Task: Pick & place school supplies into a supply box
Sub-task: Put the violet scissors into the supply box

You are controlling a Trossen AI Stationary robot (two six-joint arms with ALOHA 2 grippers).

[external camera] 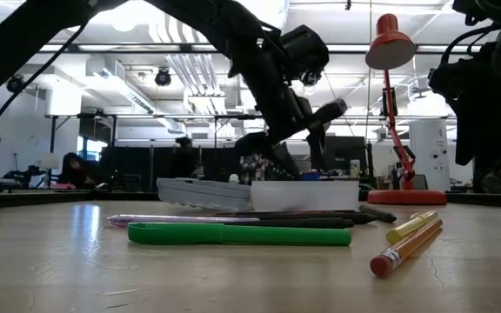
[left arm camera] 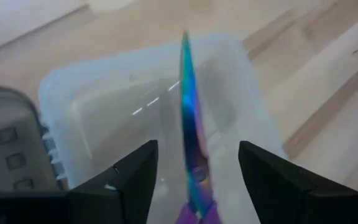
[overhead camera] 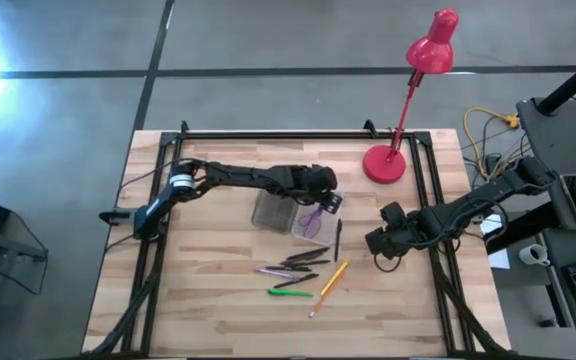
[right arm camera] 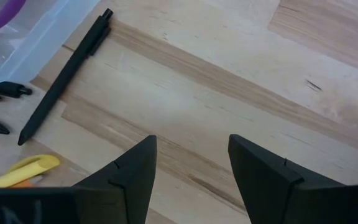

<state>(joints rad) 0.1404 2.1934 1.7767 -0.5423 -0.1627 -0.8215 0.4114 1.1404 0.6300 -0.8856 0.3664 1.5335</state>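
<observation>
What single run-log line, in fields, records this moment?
left gripper: open over supply box | scissors: between fingers, not gripped | right gripper: open over table | pencil, green pen: on table

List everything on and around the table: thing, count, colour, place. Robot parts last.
table: one, light wood, under everything.
box: one, clear with a grey ribbed lid lying open, table centre.
scissors: one, purple handles, shiny blade, over the box between the left fingers.
black pen: one, lying alone just beside the box.
dark and pinkish pens: several, clustered in front of the box.
green pen: one, nearest the table's front edge.
pencil and pen: one each, orange and yellow, side by side, right of the green pen.
lamp: one, red, back right of the table.
people: a few, seated in the room behind, seen in the low view.
left gripper: fingers apart, over the box.
right gripper: fingers open, empty, over bare table.
</observation>
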